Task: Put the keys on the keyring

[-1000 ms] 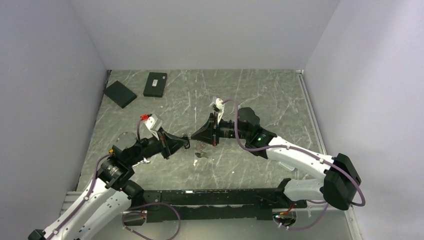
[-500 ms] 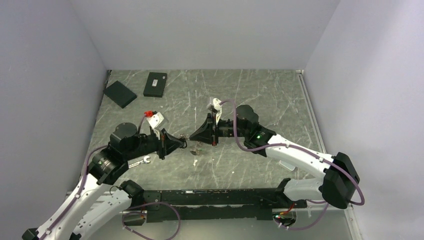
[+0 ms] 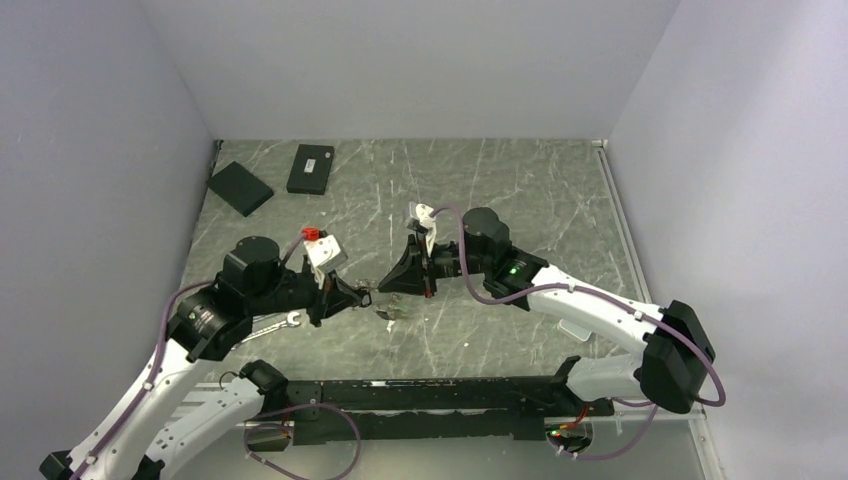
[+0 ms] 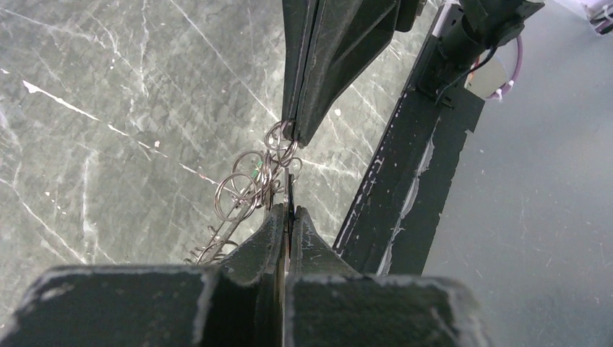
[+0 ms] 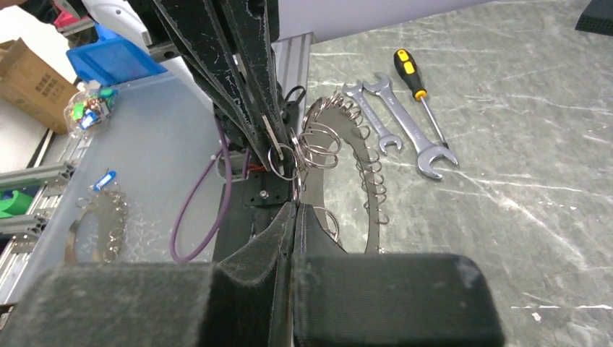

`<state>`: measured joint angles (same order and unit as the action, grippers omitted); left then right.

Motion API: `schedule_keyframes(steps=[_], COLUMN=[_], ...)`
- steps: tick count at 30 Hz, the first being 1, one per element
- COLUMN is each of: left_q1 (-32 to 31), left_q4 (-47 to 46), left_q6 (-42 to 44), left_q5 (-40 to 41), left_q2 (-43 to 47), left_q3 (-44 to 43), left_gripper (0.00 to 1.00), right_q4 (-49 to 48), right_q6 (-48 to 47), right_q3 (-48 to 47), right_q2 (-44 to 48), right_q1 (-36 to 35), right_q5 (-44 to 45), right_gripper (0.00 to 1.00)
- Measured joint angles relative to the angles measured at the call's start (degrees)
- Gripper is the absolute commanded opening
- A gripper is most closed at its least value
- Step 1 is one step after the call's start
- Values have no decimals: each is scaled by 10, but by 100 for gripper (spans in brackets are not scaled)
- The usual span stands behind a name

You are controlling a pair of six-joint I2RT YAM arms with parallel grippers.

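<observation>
The keyring [image 5: 365, 188], a thin grey metal band, hangs between the two arms over the near middle of the green-grey marbled table [image 5: 520, 144]. The keys [image 5: 322, 137] fringe it as small shiny wire-thin loops, with a green tag [image 4: 254, 172] too small to read. The left gripper [image 4: 289, 215] and right gripper [image 5: 295, 208] meet tip to tip, each clenched on a loop. Two silver open-ended wrenches [image 5: 405, 124] and a yellow-and-black screwdriver [image 5: 405, 66] lie beyond.

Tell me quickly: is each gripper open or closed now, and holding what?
Left gripper: closed, pinching a thin part of the keyring.
Right gripper: closed on the same keyring.
</observation>
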<state>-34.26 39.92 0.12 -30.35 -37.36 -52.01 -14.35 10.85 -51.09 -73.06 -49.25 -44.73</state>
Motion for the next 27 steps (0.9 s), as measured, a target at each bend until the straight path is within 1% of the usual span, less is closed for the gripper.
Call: schedule_keyframes(steps=[7,10,16,22,27], left_q1=[1,1,3,3,3], left_q4=[44,50,82,124,134], left_q6=[33,39,56,80,82], left_q5=[-25,-43,-79,-82,-81], left_q2=[-42,-66,-113,-121,-115], left_q3=[-55,-78,-97,-115,-116], left_gripper=[0,0,0,0,0], right_q4=[32,60,105,117,118], right_q6=[-22,-42,-78,-103,-110], right_q3=[-27,-39,-52,-53,-53], right_q2=[-10,-16,-24,-22,-18], right_q1=[-11,-23,-38,-42,-44], right_q5=[-7,-2,19,28,41], right_gripper=[0,0,0,0,0])
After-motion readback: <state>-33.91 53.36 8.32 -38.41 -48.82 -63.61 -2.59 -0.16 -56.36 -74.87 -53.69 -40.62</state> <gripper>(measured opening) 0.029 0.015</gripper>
